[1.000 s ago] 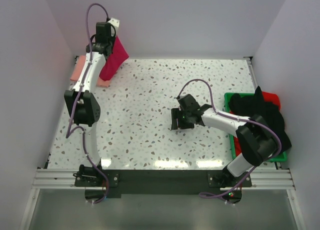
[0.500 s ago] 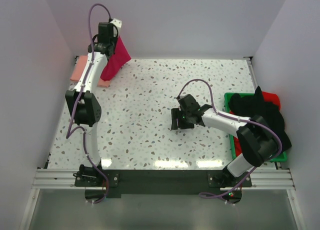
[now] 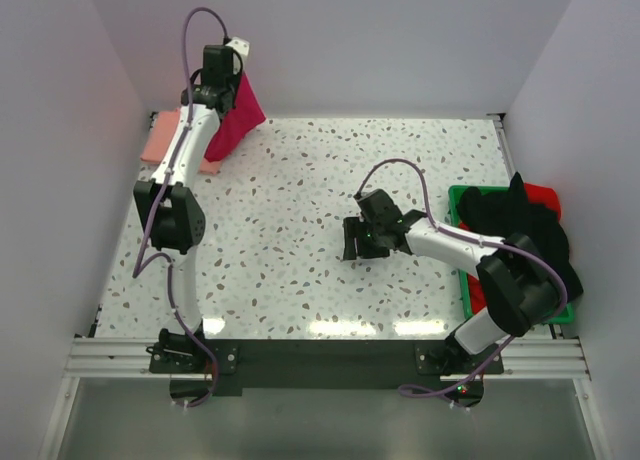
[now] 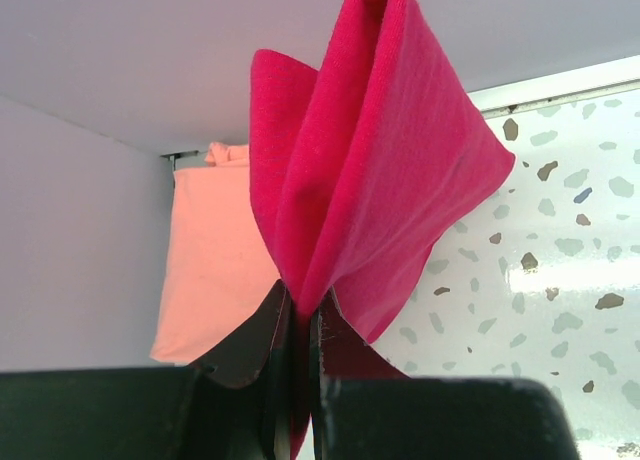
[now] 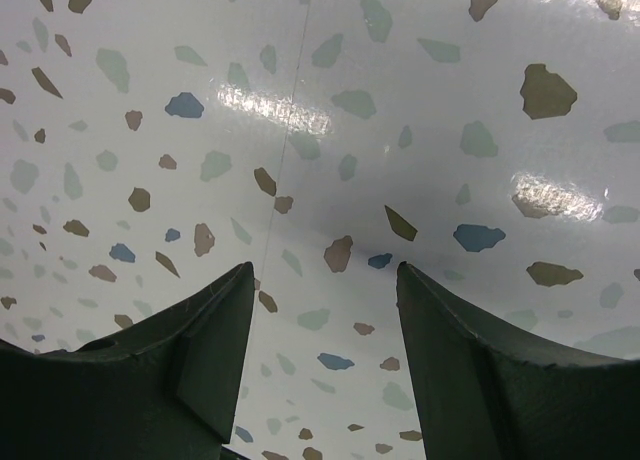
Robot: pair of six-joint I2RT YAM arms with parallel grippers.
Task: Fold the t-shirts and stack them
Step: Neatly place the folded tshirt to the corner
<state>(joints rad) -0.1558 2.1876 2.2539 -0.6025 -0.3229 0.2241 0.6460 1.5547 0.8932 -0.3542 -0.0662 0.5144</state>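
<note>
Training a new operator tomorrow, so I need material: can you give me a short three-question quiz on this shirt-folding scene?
1. Fill in: the left pincer is shut on the ___ t-shirt.
2. The salmon-pink t-shirt lies: A) at the far-left corner of the table; B) in the left pincer; C) at the centre of the table.
3. True or false: the right pincer grips cloth.
Key: 1, the crimson t-shirt; 2, A; 3, false, it is open over bare table.

The left gripper (image 3: 230,78) held a crimson t-shirt (image 3: 238,120) hanging above the speckled table (image 3: 300,180), beside a salmon-pink t-shirt (image 3: 158,140) lying far left.
</note>
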